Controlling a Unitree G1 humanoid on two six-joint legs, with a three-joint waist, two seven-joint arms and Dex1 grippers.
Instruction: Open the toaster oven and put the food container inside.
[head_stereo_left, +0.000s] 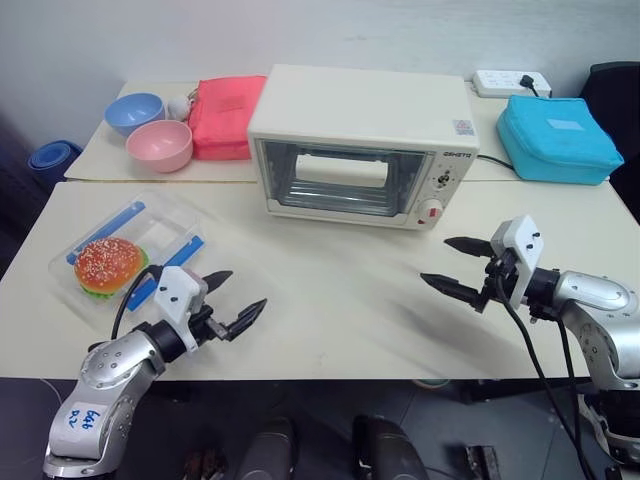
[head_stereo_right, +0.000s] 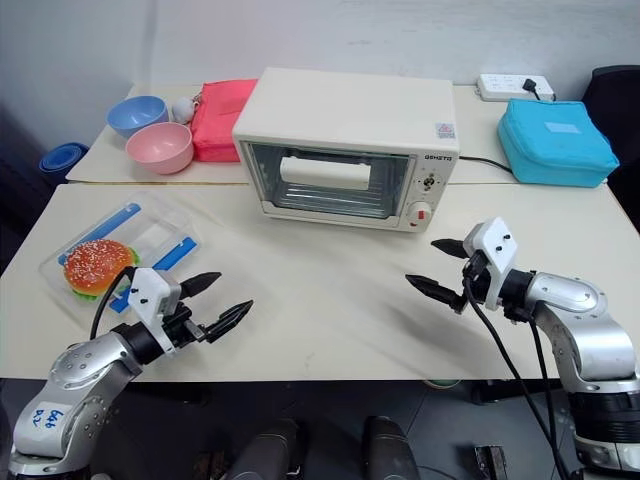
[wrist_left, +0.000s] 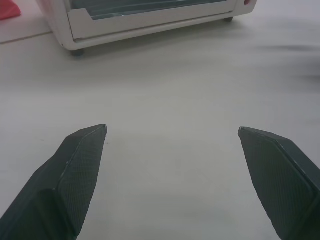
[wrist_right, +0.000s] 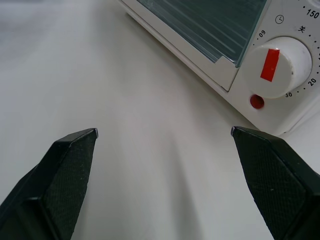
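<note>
The cream-white toaster oven (head_stereo_left: 363, 145) stands at the middle back of the table, glass door closed, white bar handle across the top of the door. The food container (head_stereo_left: 125, 253), a clear box with blue clips and a toy hamburger inside, lies at the left front of the table. My left gripper (head_stereo_left: 240, 298) hovers open just right of the container, empty. My right gripper (head_stereo_left: 445, 262) hangs open and empty in front of the oven's right corner, near its white knob (wrist_right: 278, 66).
A blue bowl (head_stereo_left: 134, 113) and a pink bowl (head_stereo_left: 160, 145) sit at the back left beside a red pouch (head_stereo_left: 228, 116). A blue pouch (head_stereo_left: 556, 138) and a power strip (head_stereo_left: 512, 82) lie at the back right. Bare tabletop (head_stereo_left: 340, 280) lies between the grippers.
</note>
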